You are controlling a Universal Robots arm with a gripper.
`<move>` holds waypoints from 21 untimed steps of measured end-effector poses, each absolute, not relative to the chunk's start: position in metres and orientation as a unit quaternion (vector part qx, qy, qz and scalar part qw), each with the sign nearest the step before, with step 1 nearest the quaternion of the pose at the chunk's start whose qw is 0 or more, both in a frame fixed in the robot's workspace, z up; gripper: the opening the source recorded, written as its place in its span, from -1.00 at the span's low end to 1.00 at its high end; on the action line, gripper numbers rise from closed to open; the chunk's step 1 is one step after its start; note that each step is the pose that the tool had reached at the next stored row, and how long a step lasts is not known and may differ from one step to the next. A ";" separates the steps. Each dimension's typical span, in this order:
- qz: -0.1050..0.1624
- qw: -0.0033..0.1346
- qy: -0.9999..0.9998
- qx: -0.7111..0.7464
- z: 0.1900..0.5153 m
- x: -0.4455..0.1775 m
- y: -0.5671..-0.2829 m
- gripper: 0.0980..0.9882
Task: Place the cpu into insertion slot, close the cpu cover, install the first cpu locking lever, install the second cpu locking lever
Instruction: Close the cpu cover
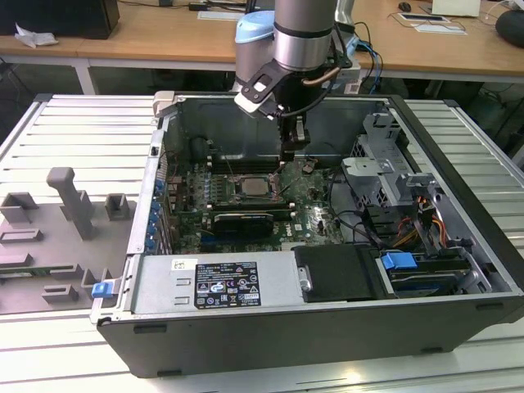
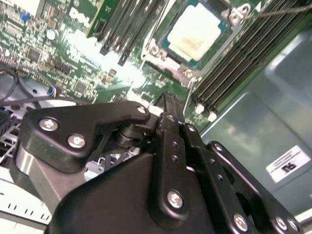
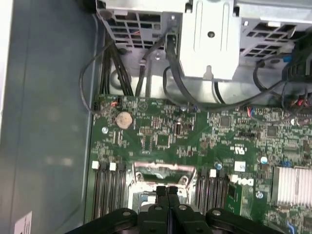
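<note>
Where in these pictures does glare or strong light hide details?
In the second wrist view, glare whitens the cpu top and the motherboard patch near it; in the exterior view, glare whitens parts of the slatted table.

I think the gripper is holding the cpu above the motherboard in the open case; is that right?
Not quite: the cpu lies in the insertion slot, as the second wrist view shows; the gripper does hang above the motherboard in the open case.
</note>
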State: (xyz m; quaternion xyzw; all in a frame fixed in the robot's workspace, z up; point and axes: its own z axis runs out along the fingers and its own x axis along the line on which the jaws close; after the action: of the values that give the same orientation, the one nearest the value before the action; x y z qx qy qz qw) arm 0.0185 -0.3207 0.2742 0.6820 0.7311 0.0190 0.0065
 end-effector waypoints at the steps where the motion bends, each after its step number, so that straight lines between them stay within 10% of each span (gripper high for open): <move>1: 0.018 0.007 0.731 0.682 0.274 0.021 -0.321 -0.98; 21: 0.010 0.009 0.733 0.680 0.252 0.051 -0.317 -0.98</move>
State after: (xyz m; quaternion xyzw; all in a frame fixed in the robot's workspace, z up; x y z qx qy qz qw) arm 0.0508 -0.3166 0.2519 0.6802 0.7329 0.0101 0.0091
